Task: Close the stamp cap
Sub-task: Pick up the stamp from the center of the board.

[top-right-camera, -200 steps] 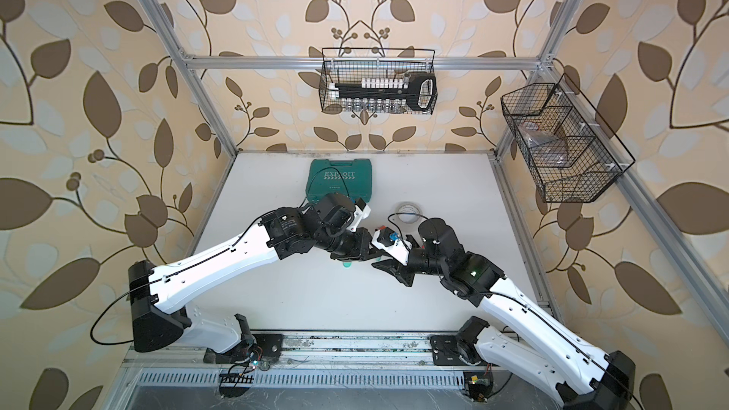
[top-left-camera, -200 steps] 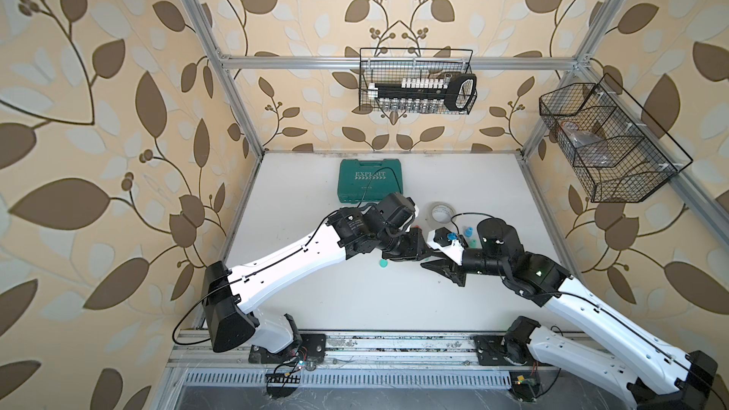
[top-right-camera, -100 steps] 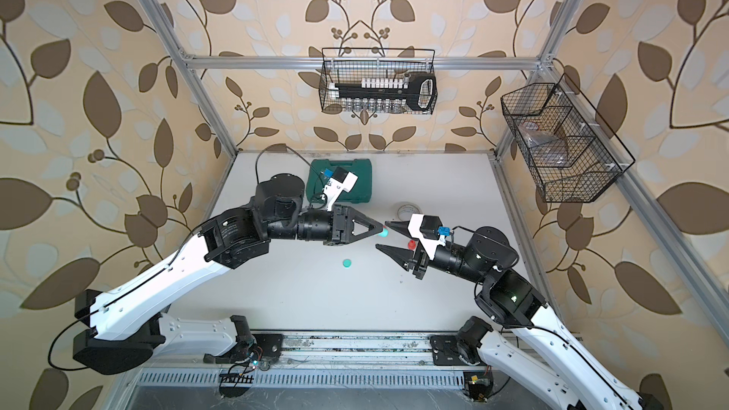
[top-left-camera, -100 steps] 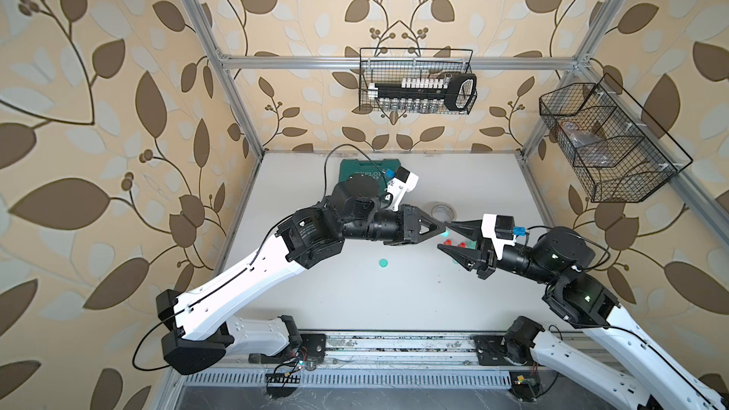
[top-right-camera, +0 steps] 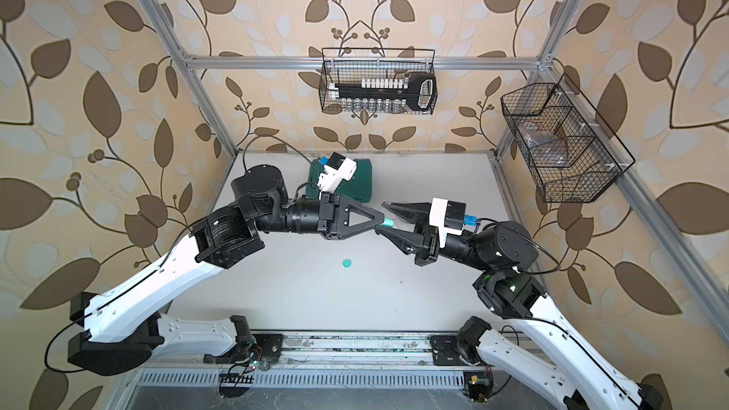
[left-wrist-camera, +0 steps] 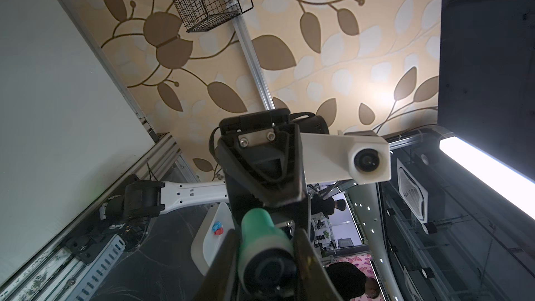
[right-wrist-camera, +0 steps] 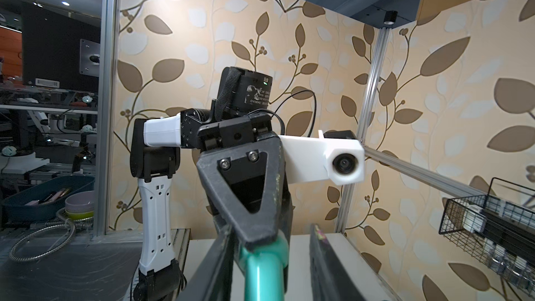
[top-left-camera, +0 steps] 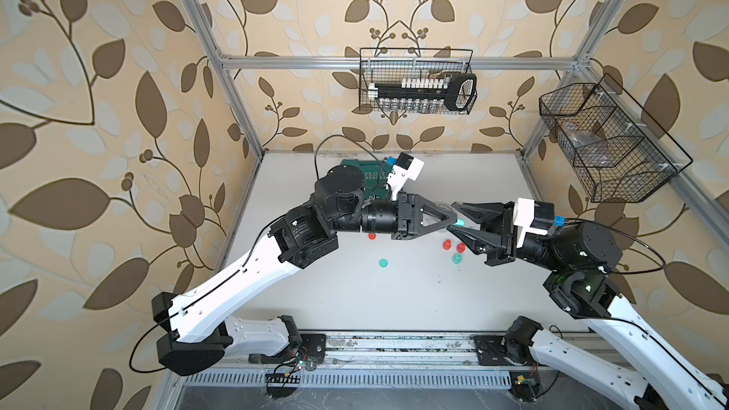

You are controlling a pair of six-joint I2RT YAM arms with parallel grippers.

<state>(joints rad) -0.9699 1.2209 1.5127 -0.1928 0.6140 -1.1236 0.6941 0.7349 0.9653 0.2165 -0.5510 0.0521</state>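
Both arms have risen with their tips close together: the right gripper now reaches over the end of the left gripper. One second ago both worked low, near the table centre; both are now raised.

1. Left gripper: fingers narrow and clamped on the teal stamp. The stamp lies roughly level and projects from the fingertips toward the right arm. Both top views show this. In the left wrist view the stamp sits between the two fingers with a black round end facing the camera.

2. Right gripper: fingers apart, one above and one below the projecting end of the stamp in both top views. In the right wrist view the stamp runs between the fingers, with a visible gap on one side. The other side is hidden by the left gripper's tip, so contact there cannot be told.

3. Teal cap: a small round piece lying loose on the table, below and well apart from both grippers, also seen in a top view.

4. Other items: two small red pieces and a teal piece rest on the table under the right gripper. A green case lies at the back, partly behind the left arm
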